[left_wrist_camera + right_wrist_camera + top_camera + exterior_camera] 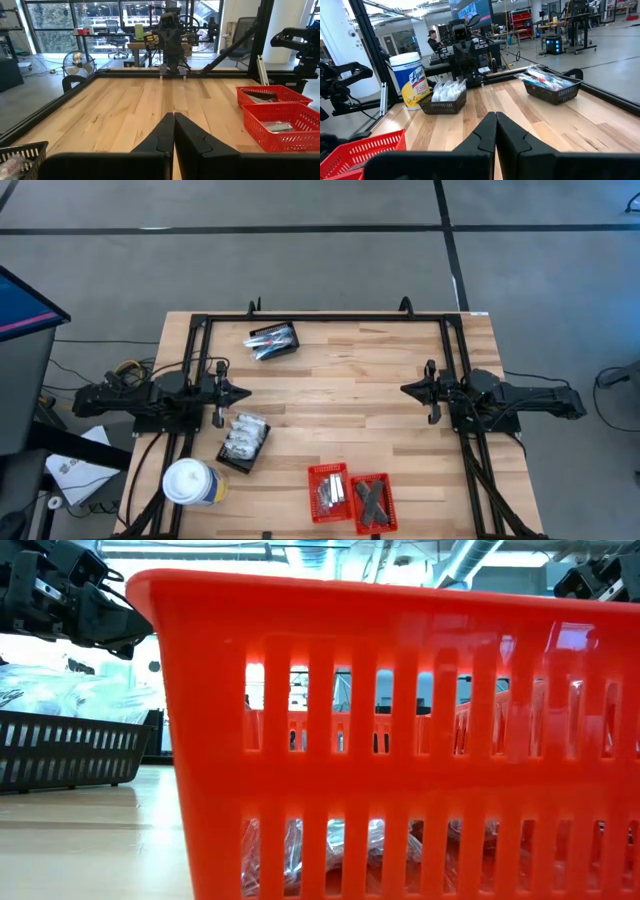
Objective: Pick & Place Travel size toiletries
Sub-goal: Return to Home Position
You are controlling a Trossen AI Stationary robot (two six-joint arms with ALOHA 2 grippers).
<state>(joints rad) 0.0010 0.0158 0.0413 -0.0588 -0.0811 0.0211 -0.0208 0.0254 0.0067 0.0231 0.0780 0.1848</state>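
Fingers (159, 139) of left gripper (238, 392) are pressed together, empty; right gripper (407, 389) likewise pinched closed w/ nothing btwn. Both hover at opposite table sides. Toiletries (272, 342) lie in baskets, clear of both: far black basket (294, 330), black basket w/ white packets (244, 436) just beside left gripper, two red baskets (311, 495) at near edge.

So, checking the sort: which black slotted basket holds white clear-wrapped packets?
The black slotted basket beside the white lidded cup; the other black basket holds blue-and-white items.
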